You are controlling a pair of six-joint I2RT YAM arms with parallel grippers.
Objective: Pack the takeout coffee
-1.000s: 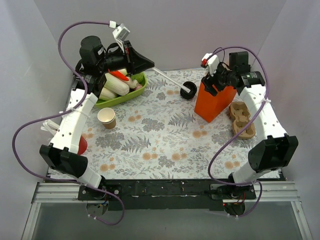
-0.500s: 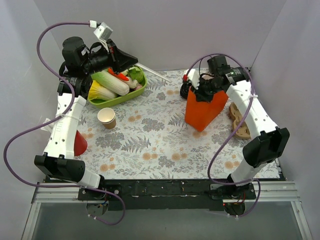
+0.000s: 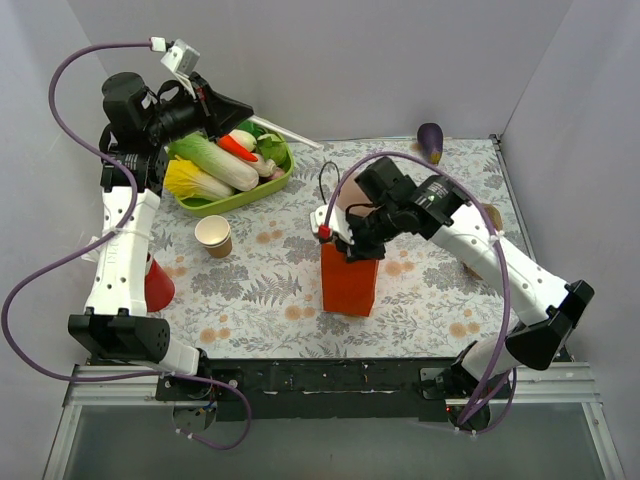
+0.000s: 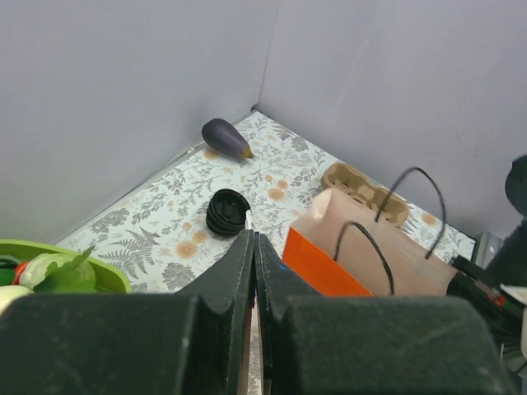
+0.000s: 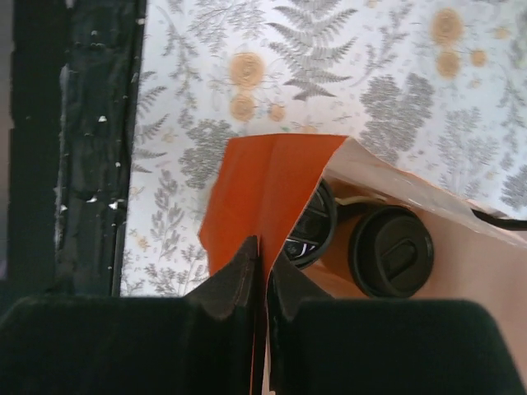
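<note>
The right gripper pinches the edge of the orange bag, near the middle of the table. Two cups with black lids sit inside it (one looks partly hidden). Another cup, without a lid, stands apart on the left. The left gripper is closed on a white straw, up by the green bowl.

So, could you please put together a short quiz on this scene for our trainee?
1. True or false: the right gripper has its jaws shut on the rim of the orange paper bag.
2. How many lidded cups show inside the bag in the right wrist view? A one, B two, C four.
3. Name the purple vegetable lying alone.
Key: 1 true; 2 B; 3 eggplant.
</note>
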